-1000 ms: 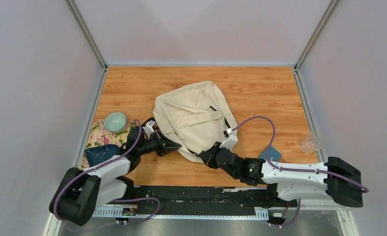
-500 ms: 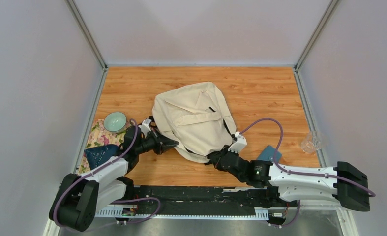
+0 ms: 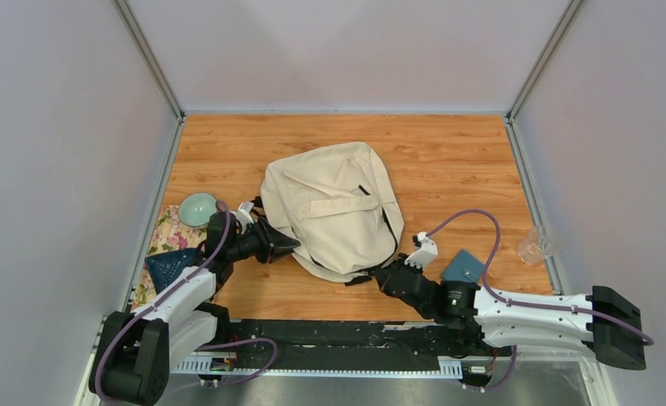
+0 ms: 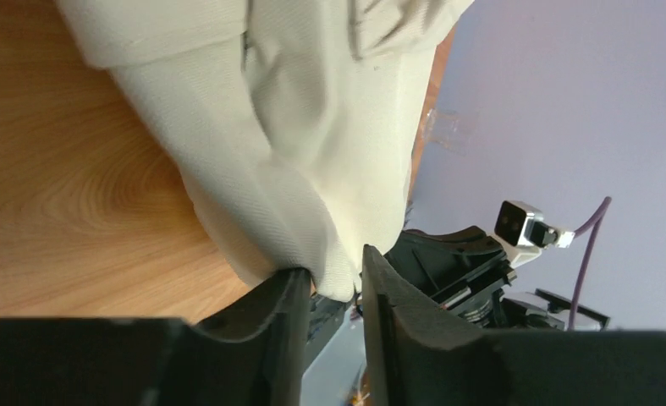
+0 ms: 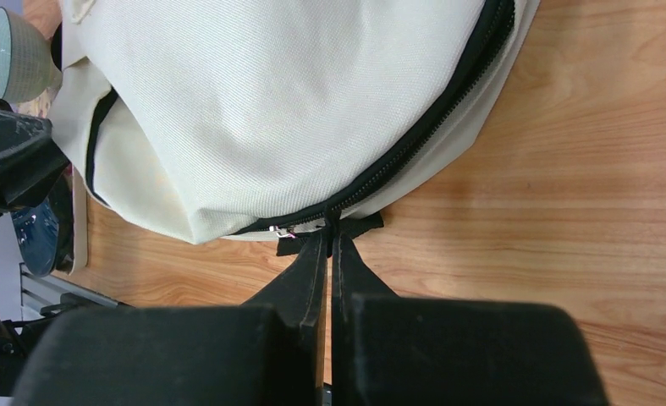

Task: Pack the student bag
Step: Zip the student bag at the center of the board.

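Cream student bag [image 3: 333, 207] lies mid-desk, apparently unpacked, right end effector [image 5: 327, 238] pinching its zipper pull [image 5: 365, 225], left end effector [image 4: 336, 283] narrowly parted around a fabric fold, grip unclear; opening and filling remain.

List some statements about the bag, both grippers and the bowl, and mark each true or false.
1. The student bag stands upright. False: it lies flat on the table.
2. The right gripper is shut on the bag's black zipper pull. True.
3. A fold of the bag sits between the fingers of the left gripper. True.
4. The bowl sits to the right of the bag. False: it is to the bag's left, on a floral cloth.
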Available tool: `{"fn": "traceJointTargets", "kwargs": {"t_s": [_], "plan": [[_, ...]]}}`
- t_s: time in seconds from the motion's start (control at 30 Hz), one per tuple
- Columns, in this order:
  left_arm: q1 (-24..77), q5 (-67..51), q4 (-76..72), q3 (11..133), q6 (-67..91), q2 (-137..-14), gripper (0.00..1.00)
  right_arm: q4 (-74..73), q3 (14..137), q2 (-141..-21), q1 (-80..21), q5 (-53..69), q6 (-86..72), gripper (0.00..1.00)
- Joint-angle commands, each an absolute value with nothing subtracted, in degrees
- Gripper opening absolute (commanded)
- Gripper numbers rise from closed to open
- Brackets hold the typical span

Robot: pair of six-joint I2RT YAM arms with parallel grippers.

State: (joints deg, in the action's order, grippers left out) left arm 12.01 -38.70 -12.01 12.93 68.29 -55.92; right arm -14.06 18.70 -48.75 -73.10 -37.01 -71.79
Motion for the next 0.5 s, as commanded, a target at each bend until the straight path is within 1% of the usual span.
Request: {"fn": "traceJointTargets", "kwargs": {"t_s": [0.0,0.03,0.07,0.1,0.17,0.23,0.33,0.37,0.47], "plan": [[10.7,-38.4,-2.8,20.7,57.0,-54.7,0.5,-14.3,19.0,-48.2,-73.2,-40.0,-70.5,0.0],[10.7,-37.8,-1.0,21.4,54.6,-53.9,0.57,-14.0,19.2,-48.3,-73.3,-39.8,-70.2,0.0],[10.7,-37.2,2.7,22.3,54.1,-53.0,0.67,-13.5,19.4,-48.8,-73.3,-39.6,-69.9,0.0],[10.7,-36.1,4.1,22.5,54.1,-51.1,0.7,-12.7,19.8,-49.0,-73.3,-39.5,-69.7,0.0],[11.3,-36.1,5.2,20.8,56.9,-49.3,0.73,-11.7,19.9,-50.0,-73.3,-39.4,-69.4,0.0],[12.7,-37.1,3.3,16.7,62.0,-46.9,0.73,-10.5,20.3,-50.6,-73.3,-39.3,-69.2,0.0],[18.7,-33.9,-1.5,11.8,68.7,-43.2,0.74,-9.6,20.8,-51.9,-73.3,-38.8,-68.8,0.0],[22.1,-31.2,-3.1,11.1,69.9,-42.5,0.74,-9.4,20.9,-52.3,-73.3,-38.6,-68.7,0.0],[26.1,-28.8,-4.3,10.5,72.1,-42.1,0.75,-7.9,20.8,-52.7,-73.3,-37.6,-68.6,0.0]]}}
